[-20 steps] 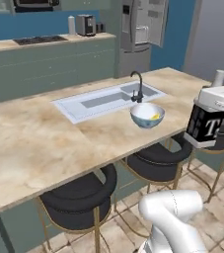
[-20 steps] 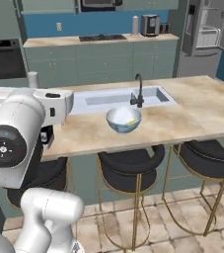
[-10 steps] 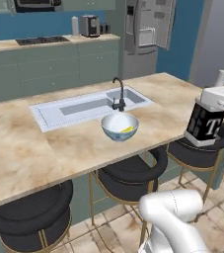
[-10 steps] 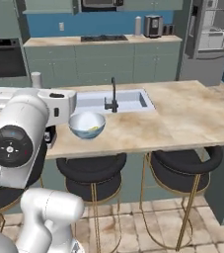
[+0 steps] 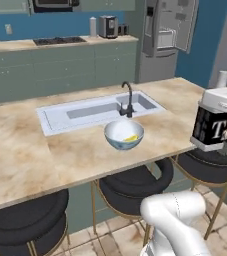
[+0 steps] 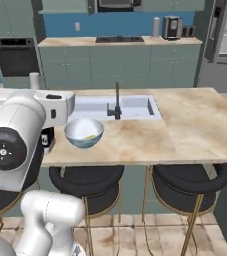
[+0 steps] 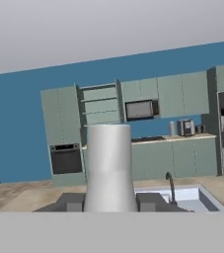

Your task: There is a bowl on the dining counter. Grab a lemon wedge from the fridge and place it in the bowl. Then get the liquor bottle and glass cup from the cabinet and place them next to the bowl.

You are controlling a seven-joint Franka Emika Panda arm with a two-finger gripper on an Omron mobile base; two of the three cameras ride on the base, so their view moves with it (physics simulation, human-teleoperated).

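The liquor bottle, small, near-black, with white lettering and a slim pale neck, rides upright in the clenched claw. In the hand view its pale neck stands straight up between the two dark fingers, which press against it on either side. It is probably kept upright and lifted above the worktop so it can be set down standing without dragging across the stone.

It hangs over the near edge of the dining counter, a long beige marbled top, towards its right-hand end. The round pale bluish-white bowl sits close to the near edge, just in front of the white inset sink and its dark tap. The small bright yellow lemon wedge already lies inside it, so that part looks finished. The grey steel fridge stands beyond the far right corner.

Against the earlier frames, the whole scene has slid sideways in both base views: the base has been driving along the counter, bowl and sink shifting together, while the bottle keeps its place in the grip.
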